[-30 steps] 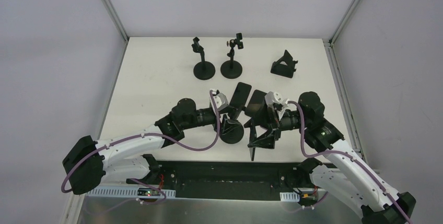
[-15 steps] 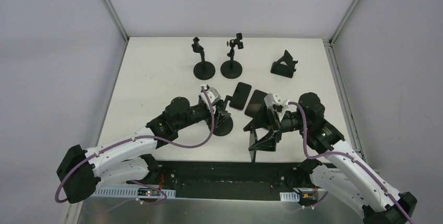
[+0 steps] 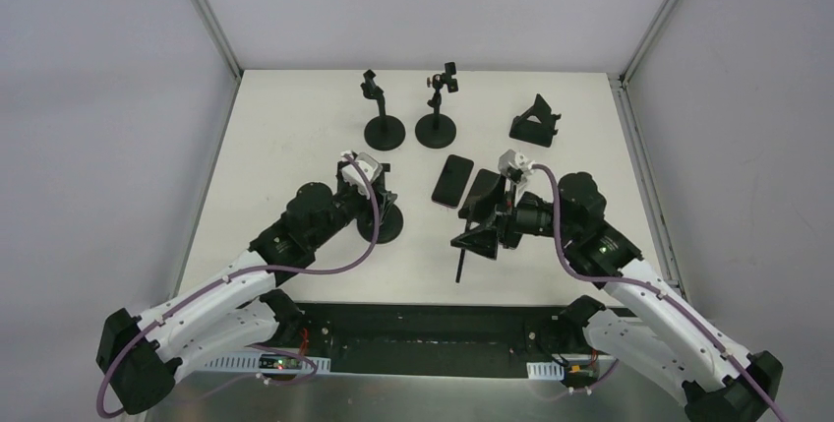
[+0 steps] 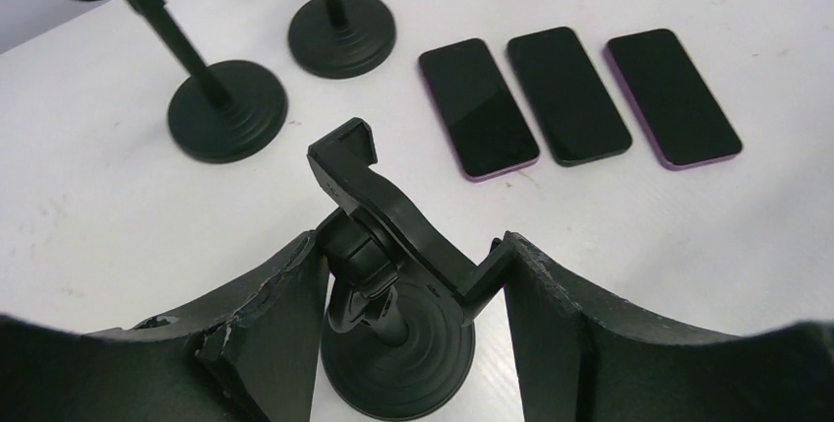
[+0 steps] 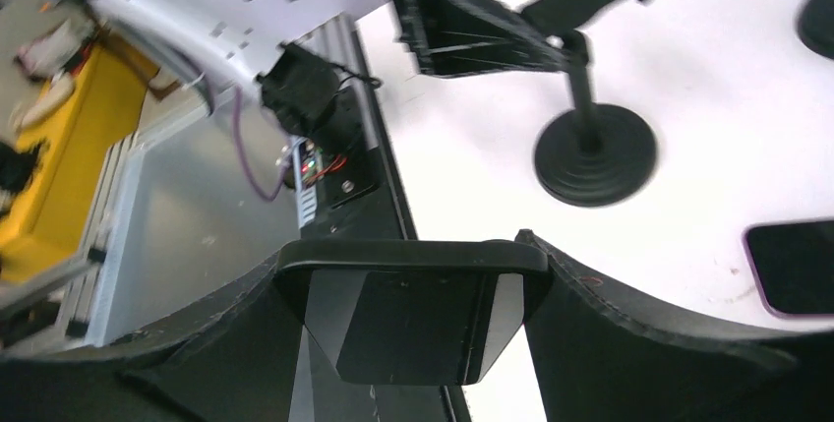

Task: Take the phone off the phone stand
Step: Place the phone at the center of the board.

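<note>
My right gripper [image 5: 408, 257] is shut on a black phone [image 5: 413, 314], gripped across its width and held off the table. From the top view the phone [image 3: 459, 265] shows edge-on below that gripper [image 3: 480, 235]. My left gripper [image 4: 411, 247] is shut on the phone stand [image 4: 393, 343], a black round-based post. The fingers press its ball joint and the end of its clamp [image 4: 393, 211]. The clamp holds nothing. Seen from above, this stand [image 3: 381, 226] sits left of centre under the left gripper [image 3: 377, 202].
Three phones lie flat side by side on the white table [image 4: 479, 107] [image 4: 568, 94] [image 4: 673, 97]. Two more round-based stands [image 3: 384, 132] [image 3: 435, 129] and a folding stand [image 3: 536, 122] stand at the back. The table's near edge and metal rail [image 5: 334, 156] are close behind the right gripper.
The left gripper has carried the phone stand leftward and farther up the table, away from the right gripper. The right gripper has moved slightly farther up the table, still holding the phone.
</note>
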You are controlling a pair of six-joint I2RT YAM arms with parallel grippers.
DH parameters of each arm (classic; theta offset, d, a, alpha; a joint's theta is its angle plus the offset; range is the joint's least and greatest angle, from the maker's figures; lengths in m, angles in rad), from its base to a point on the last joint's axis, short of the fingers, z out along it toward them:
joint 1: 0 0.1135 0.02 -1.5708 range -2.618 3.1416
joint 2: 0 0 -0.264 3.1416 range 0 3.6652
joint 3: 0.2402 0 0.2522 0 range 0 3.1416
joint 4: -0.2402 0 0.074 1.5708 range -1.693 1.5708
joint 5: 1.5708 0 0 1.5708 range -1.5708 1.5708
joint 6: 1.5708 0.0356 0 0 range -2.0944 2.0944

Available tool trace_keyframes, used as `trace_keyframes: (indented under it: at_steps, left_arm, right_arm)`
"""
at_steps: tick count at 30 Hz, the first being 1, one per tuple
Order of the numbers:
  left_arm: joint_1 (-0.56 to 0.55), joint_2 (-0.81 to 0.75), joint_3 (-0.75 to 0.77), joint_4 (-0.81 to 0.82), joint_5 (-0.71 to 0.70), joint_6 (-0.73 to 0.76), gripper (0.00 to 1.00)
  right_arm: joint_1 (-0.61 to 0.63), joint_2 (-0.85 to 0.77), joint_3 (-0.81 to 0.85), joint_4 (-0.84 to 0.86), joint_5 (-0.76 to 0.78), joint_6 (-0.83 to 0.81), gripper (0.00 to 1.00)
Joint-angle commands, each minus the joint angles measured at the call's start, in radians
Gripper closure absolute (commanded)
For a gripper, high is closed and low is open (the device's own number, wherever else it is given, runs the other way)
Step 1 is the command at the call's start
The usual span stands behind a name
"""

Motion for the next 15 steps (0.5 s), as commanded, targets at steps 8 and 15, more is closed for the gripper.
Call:
trace_keyframes:
  at_steps: [8, 15]
  left_arm:
    - [0.058, -0.158, 0.008, -0.240, -0.155, 0.059, 1.00]
    - [0.066, -0.235, 0.032, -0.384, -0.194, 0.074, 1.00]
  right_arm:
    - [0.086, 0.244, 0.211, -0.059, 0.455, 0.278, 1.00]
    - [0.137, 0.543, 0.510, -0.278, 0.725, 0.439, 1.00]
